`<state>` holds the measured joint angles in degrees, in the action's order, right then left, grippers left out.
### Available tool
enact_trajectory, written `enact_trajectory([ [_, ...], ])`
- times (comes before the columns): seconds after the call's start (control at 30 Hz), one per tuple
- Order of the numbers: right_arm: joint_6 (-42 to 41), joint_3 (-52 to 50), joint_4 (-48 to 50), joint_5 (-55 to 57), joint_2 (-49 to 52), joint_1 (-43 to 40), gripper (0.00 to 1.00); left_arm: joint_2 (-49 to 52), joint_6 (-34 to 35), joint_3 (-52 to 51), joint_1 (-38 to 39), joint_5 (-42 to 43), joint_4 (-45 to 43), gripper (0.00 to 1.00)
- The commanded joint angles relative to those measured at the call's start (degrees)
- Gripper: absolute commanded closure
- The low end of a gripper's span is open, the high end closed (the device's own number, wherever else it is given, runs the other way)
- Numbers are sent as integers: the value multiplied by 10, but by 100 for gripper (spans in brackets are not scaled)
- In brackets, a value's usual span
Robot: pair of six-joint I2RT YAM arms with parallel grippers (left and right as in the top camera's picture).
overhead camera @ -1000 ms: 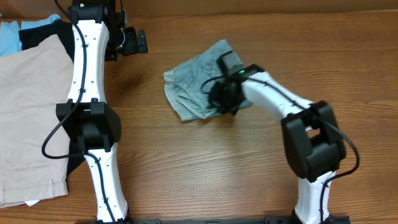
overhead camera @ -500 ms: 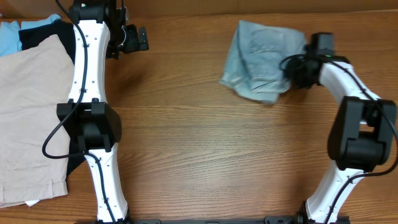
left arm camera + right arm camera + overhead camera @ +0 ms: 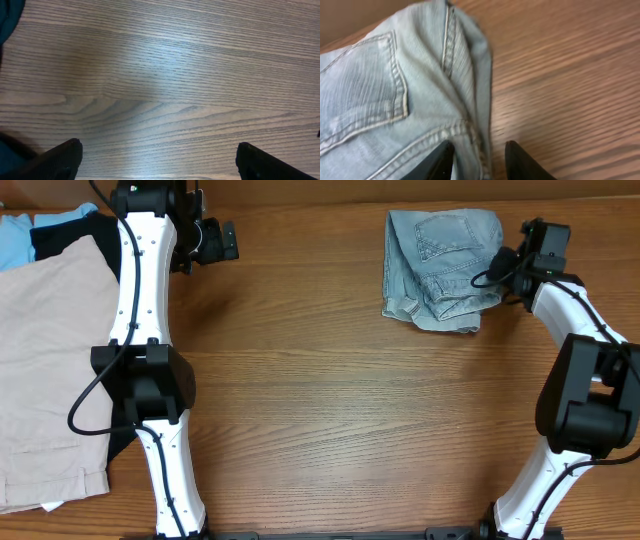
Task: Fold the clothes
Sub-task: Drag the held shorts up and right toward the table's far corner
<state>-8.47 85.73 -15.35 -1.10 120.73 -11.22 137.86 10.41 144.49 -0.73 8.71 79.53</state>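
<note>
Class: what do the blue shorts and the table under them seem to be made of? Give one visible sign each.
Shorts: likely cotton denim, faded, matte; ribbed weave, pale double stitching round the pocket. Table: wood or wood-look laminate, smooth, slight sheen; long brown grain lines.

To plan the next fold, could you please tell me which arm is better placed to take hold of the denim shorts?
Right. The right gripper sits at the denim shorts' edge, jaws astride the fabric; the left gripper hangs over bare table, far away.
</note>
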Motion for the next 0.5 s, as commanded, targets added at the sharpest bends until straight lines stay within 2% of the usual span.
enact_trajectory([
  [0.0,12,7,-25,-20,-1,-11,59,5,6,10,8,-3,-1,0],
  [0.23,12,40,-155,-183,-57,-3,54,5,6,10,9,-3,0,0],
  [0.47,18,40,-183,-154,-85,37,42,5,6,10,11,-2,2,0],
])
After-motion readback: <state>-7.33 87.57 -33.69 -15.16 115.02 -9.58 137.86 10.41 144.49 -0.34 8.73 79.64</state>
